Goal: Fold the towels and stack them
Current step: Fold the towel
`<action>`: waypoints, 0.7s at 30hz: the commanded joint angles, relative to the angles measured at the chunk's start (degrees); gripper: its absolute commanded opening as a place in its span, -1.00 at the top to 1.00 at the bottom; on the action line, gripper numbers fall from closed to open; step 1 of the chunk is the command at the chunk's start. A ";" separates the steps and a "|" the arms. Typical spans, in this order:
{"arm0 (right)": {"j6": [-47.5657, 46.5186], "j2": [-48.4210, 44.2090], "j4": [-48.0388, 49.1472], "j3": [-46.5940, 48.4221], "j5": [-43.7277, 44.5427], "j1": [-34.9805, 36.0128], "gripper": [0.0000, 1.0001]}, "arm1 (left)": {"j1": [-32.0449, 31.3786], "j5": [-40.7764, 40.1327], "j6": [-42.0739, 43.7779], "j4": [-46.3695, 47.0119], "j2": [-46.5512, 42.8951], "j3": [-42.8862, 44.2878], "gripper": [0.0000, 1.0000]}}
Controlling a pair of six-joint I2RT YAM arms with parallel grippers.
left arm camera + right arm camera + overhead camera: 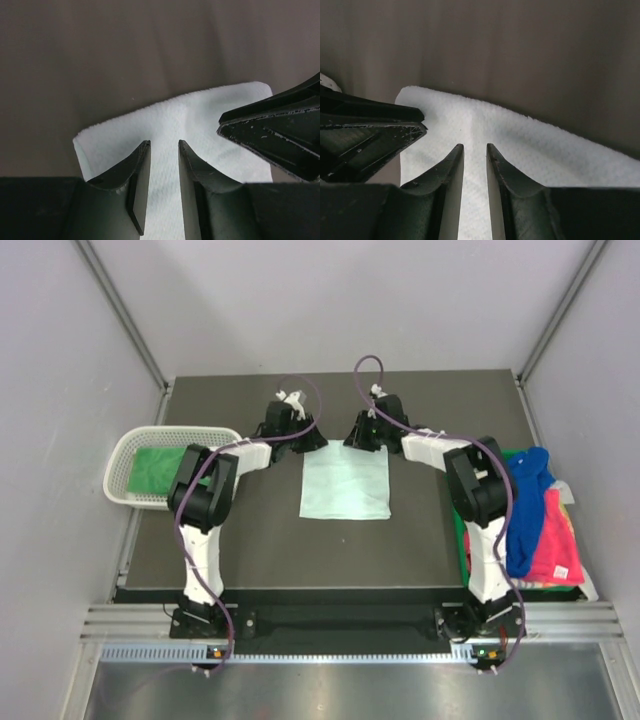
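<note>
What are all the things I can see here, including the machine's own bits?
pale towel: one, mint-white, flat at the table's middle
green towel: one, green, inside the basket
blue towel: one, royal blue, on the pile at the right
pink towel: one, pink-red, beside the blue towel
basket: one, white mesh, at the table's left edge
bin: one, green, mostly hidden under the right pile
table: one, dark grey
left claw: one, black, at the pale towel's far left corner, jaws slightly apart
right claw: one, black, at its far right corner, jaws slightly apart
</note>
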 commanded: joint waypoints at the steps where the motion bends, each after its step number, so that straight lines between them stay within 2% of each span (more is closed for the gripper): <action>1: 5.74 3.95 10.93 3.91 -5.59 -1.20 0.51 | 0.89 0.69 0.63 5.75 3.52 4.57 0.34; 10: 13.12 9.58 19.72 0.58 -7.88 -5.15 0.55 | 2.12 -6.43 -1.74 2.76 7.66 5.19 0.38; 16: 19.18 9.50 25.95 -3.29 -11.57 -9.11 0.56 | 2.39 -6.79 -3.15 1.17 9.77 5.80 0.43; 21: 18.22 8.00 25.35 -5.05 -11.84 -11.30 0.57 | 2.39 -7.14 -3.85 1.17 10.12 5.63 0.45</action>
